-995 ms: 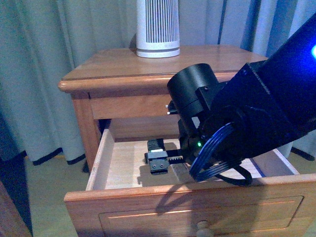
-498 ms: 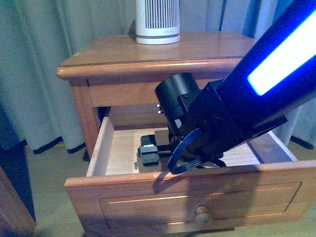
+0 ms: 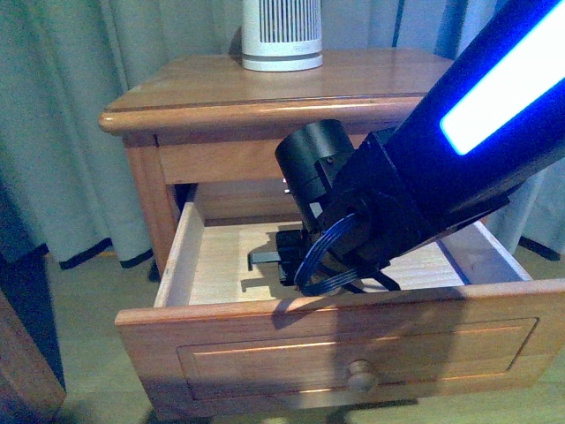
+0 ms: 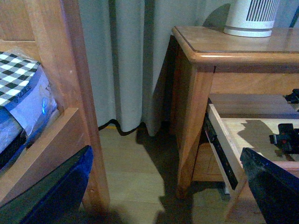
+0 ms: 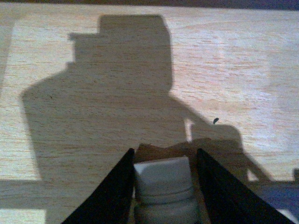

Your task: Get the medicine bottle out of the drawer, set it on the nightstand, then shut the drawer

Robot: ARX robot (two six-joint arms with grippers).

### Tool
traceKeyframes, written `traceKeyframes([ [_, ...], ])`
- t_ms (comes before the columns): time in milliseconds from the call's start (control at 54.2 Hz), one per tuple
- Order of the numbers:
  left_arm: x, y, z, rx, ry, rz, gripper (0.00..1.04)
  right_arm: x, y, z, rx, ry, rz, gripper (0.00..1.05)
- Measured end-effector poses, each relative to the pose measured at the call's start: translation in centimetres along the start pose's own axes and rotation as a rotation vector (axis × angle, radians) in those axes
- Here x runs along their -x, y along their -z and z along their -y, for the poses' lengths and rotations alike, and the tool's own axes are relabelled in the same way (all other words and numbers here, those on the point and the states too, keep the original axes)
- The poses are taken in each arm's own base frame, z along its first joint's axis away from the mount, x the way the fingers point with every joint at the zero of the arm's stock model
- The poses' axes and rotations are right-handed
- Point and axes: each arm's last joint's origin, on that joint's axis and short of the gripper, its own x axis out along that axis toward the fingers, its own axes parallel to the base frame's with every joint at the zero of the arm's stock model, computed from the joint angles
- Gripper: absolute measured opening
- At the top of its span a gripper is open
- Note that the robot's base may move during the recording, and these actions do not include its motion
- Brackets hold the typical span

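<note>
The nightstand (image 3: 221,88) stands ahead with its upper drawer (image 3: 353,344) pulled out. My right arm reaches down into the drawer, and my right gripper (image 3: 272,256) hangs a little above the pale floor, casting a shadow. In the right wrist view my right gripper (image 5: 164,153) is shut on the medicine bottle (image 5: 163,184), a small white capped cylinder between the black fingers (image 5: 114,191). The front view hides the bottle behind the gripper. My left gripper (image 4: 168,191) stays open, low beside the nightstand (image 4: 196,93), over the floor, holding nothing.
A large white ribbed device (image 3: 282,35) stands at the back of the nightstand top. Curtains (image 4: 126,60) hang behind. A wooden bed frame (image 4: 60,93) with checked bedding (image 4: 18,79) is on the far side of my left gripper. The drawer's knob (image 3: 360,377) faces me.
My right gripper has stayed about where it was, low in the drawer, and closed on the bottle. The front view has also shifted slightly.
</note>
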Motion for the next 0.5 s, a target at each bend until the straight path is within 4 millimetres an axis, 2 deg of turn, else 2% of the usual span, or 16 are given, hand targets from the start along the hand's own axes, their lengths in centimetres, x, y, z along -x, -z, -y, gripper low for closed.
traceKeyframes([
  [92,0.0,0.0,0.0,0.0,0.0,0.0,0.98,0.3,-0.1,0.0,-0.006,0.005,-0.01,0.3],
  [203,0.0,0.0,0.0,0.0,0.0,0.0,0.98,0.8,-0.6,0.1,-0.023,0.01,-0.007,0.29],
  [369,0.0,0.0,0.0,0.0,0.0,0.0,0.98,4.3,-2.5,0.3,-0.092,0.014,-0.016,0.29],
  [498,0.0,0.0,0.0,0.0,0.0,0.0,0.98,8.0,-3.4,0.4,-0.151,0.01,-0.039,0.29],
])
